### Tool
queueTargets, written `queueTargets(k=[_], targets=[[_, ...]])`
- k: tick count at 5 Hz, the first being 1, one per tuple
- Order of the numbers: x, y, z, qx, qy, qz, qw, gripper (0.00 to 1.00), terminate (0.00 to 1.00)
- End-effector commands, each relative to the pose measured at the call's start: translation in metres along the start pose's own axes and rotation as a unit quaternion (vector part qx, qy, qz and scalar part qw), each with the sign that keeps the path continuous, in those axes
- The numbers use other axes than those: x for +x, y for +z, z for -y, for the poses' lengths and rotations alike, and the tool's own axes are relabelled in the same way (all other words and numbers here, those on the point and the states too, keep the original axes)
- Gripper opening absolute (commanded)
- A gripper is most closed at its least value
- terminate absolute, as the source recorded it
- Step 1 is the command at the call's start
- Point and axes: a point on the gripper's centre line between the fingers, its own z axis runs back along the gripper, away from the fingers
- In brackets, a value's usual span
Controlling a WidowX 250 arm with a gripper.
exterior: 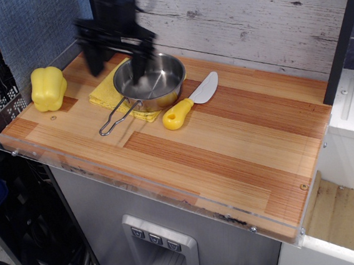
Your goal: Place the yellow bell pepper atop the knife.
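Yellow bell pepper [48,88] beside wide-spread fingers [94,56]

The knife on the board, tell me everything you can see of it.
The knife is a small toy with a short, broad silver-grey blade and a rounded yellow handle with a hole at its end. It looks plastic. It lies flat and diagonal on the wooden board, handle toward the front, just right of the steel pan. Nothing grips it.

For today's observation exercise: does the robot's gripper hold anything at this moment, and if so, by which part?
Nothing is held. The gripper is open and empty, blurred above the yellow cloth and steel pan. The yellow bell pepper and the knife lie untouched on the table.
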Motion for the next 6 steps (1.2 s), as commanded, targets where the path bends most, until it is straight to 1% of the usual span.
queueTargets(k=[1,2,3,4,5,6], targets=[[-0.002,-0.012,-0.079,0.005,0.074,0.020,0.9971,1.00,0.00],[0.008,-0.023,-0.103,0.007,0.099,0.000,0.9951,1.00,0.00],[0.012,-0.027,-0.116,0.011,0.117,-0.009,0.9930,1.00,0.00],[0.011,-0.032,-0.115,0.010,0.116,-0.016,0.9931,1.00,0.00],[0.012,-0.040,-0.104,0.022,0.104,-0.028,0.9940,1.00,0.00],[0.012,-0.044,-0.101,0.030,0.105,-0.031,0.9936,0.00,0.00]])
